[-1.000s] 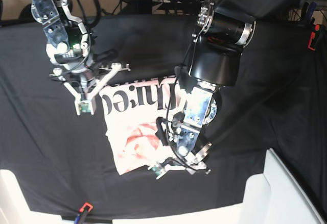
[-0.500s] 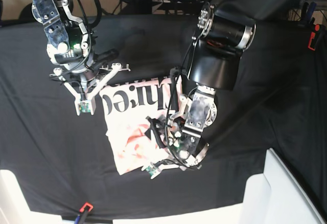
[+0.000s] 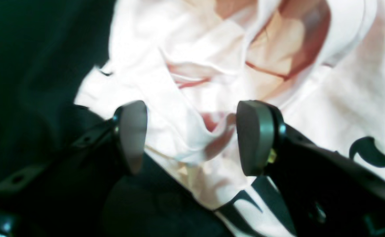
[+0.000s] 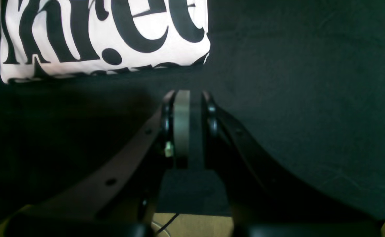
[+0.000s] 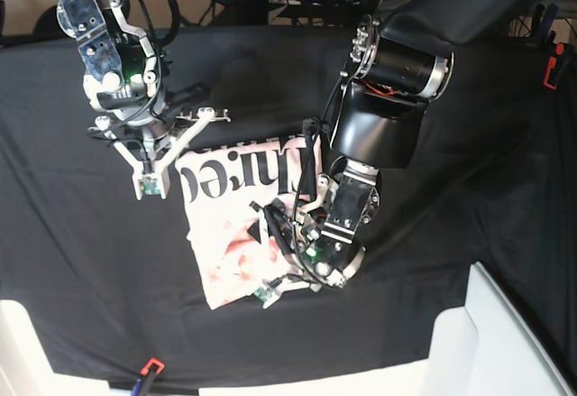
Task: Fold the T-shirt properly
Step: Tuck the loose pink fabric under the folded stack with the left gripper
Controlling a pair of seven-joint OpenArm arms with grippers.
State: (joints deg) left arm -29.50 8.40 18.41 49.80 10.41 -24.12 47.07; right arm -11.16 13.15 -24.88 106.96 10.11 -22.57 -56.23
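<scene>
Near the table's middle, shirt position: the pale pink, thin cotton T-shirt with big black serif lettering [image 5: 236, 225] lies partly folded and bunched on the black table cloth [image 5: 469, 161], lettered panel toward the far side, crumpled plain cloth toward the near edge.

Left gripper: the black two-fingered left gripper [image 3: 192, 138] hangs low over the crumpled near part, jaws spread wide, with a raised ridge of pink fabric standing between the grey pads [image 3: 255, 136]; nothing is clamped.

Right gripper: the pale-framed right gripper [image 4: 188, 126] sits over bare cloth just beside the lettered edge, jaws nearly together and empty.

Risk, shallow bite: closing on this one ridge would likely catch only the top layer; lifting it could peel the layers apart and undo the fold already made.

Risk, snagged cloth: the wrist view shows dark cloth close beside the ridge, just under the left pad; a low closure might pinch the table cloth along with the shirt and drag both.

Risk, unpinned far edge: the right gripper does not touch the shirt, so a pull from the near side would probably slide the whole garment, skewing the lettered panel rather than creasing it.

Risk, trapped wrinkles: folding over the bunched region without flattening it first would lock creases inside and leave a lumpy, uneven bundle.

Uncertain: whether the pads already touch the fabric cannot be told.
</scene>
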